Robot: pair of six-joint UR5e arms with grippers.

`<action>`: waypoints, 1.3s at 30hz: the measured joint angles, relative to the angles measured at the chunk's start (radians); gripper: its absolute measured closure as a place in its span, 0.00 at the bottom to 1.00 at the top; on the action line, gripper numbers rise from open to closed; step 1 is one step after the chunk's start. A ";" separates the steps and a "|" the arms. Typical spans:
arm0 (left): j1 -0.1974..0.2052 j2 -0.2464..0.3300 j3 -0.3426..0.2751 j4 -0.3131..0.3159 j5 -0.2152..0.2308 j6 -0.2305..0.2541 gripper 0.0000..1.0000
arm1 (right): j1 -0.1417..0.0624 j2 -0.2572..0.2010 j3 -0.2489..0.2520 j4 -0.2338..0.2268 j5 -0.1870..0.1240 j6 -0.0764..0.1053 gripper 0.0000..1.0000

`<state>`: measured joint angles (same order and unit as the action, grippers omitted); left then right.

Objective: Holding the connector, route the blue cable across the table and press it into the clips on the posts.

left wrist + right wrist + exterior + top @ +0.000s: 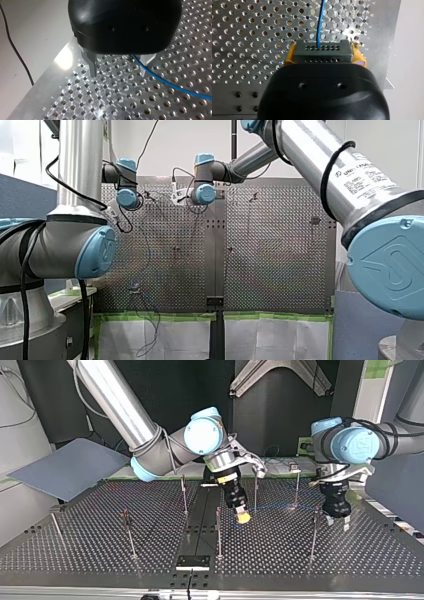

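Gripping the connector [322,52], right gripper [242,516] was clamped on its sides | blue cable [162,80] ran lengthwise straight ahead from connector to left gripper [120,68] | left gripper spread wide, empty, straddling cable; judged nearer for pressing.

In the left wrist view the black body of my left tool [118,74] covers the roots of its fingers and the spot where the blue cable [172,86] begins. The cable's other end runs out of the picture. In the right wrist view my right tool [323,52] hides the rear of the connector [322,48]. In the top view the posts [218,532] are too thin for me to make out clips, or whether the cable sits in any.
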<state>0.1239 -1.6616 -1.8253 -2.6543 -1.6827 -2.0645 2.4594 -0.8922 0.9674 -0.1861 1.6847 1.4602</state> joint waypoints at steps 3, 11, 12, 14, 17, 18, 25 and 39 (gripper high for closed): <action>-0.001 0.000 0.000 0.007 0.019 -0.015 0.34 | 0.000 0.000 0.001 0.006 0.007 0.000 1.00; -0.001 0.000 0.000 0.000 0.007 -0.018 1.00 | 0.000 0.003 0.001 0.014 0.015 -0.002 1.00; -0.002 0.000 0.000 -0.003 0.002 -0.017 1.00 | 0.000 0.003 0.001 0.015 0.015 -0.002 1.00; -0.002 0.001 0.000 -0.008 -0.009 -0.013 1.00 | 0.000 0.003 0.001 0.015 0.015 -0.002 1.00; -0.003 0.001 0.000 -0.011 -0.024 0.001 1.00 | 0.000 0.003 0.001 0.016 0.015 -0.003 1.00; -0.003 0.001 -0.001 -0.014 -0.030 0.006 1.00 | 0.000 0.003 0.001 0.016 0.015 -0.003 1.00; 0.001 0.036 -0.044 -0.005 -0.072 0.010 1.00 | 0.000 0.005 0.002 0.017 0.018 -0.003 1.00; 0.011 0.005 -0.031 0.107 0.024 -0.045 1.00 | -0.010 0.009 0.001 0.015 0.021 -0.004 1.00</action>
<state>0.1354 -1.6564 -1.8564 -2.5468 -1.6589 -2.1099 2.4499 -0.8833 0.9684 -0.1714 1.7059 1.4561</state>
